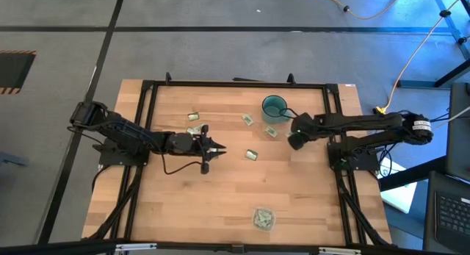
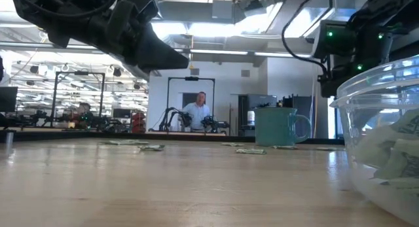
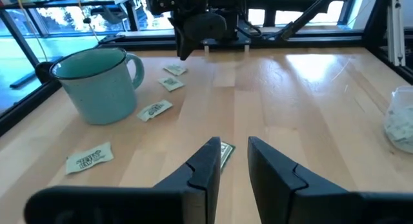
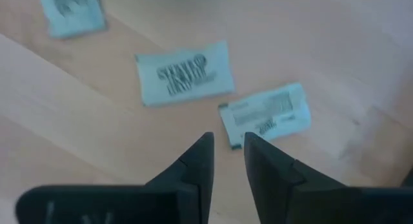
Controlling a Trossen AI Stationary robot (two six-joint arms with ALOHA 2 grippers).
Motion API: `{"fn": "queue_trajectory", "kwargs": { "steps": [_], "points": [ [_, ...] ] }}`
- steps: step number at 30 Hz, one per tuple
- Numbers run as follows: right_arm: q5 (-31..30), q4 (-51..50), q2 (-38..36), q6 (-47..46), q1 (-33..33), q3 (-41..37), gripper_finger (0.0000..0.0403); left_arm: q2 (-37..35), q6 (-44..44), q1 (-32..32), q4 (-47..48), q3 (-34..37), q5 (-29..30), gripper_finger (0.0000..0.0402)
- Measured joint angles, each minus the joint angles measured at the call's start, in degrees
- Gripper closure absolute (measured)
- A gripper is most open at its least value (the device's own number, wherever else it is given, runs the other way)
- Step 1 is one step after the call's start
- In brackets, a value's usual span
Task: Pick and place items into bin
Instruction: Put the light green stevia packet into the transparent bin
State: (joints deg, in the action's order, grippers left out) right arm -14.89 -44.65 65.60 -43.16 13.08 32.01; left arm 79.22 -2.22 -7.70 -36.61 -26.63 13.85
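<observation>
Six loose packets show on the worktop (image 1: 308, 203) from above, among them one at mid-table (image 1: 251, 155) and two beside the teal mug (image 1: 274, 106). One clear tub (image 1: 264, 219) sits at the near edge, holding more packets. The left claw (image 1: 218, 151), fingers narrowly apart and empty, hovers just left of the mid-table packet (image 3: 225, 153). The right claw (image 1: 294, 139), also narrowly parted and holding nothing, hangs right of the mug, just above a white packet (image 4: 266, 114) with another (image 4: 185, 73) beside it.
</observation>
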Motion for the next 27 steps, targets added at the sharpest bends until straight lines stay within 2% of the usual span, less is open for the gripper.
{"fn": "queue_trajectory", "kwargs": {
  "steps": [21,27],
  "points": [
    [1.0,5.7,0.2,3.3,1.2,-5.2,0.0313,0.0,0.9,0.0,2.6,0.0,0.0,0.0329],
    [0.3,8.1,4.5,7.2,3.7,-5.3,0.0313,0.0,0.9,0.0,2.6,0.0,0.0,0.0329]
  ]
}}
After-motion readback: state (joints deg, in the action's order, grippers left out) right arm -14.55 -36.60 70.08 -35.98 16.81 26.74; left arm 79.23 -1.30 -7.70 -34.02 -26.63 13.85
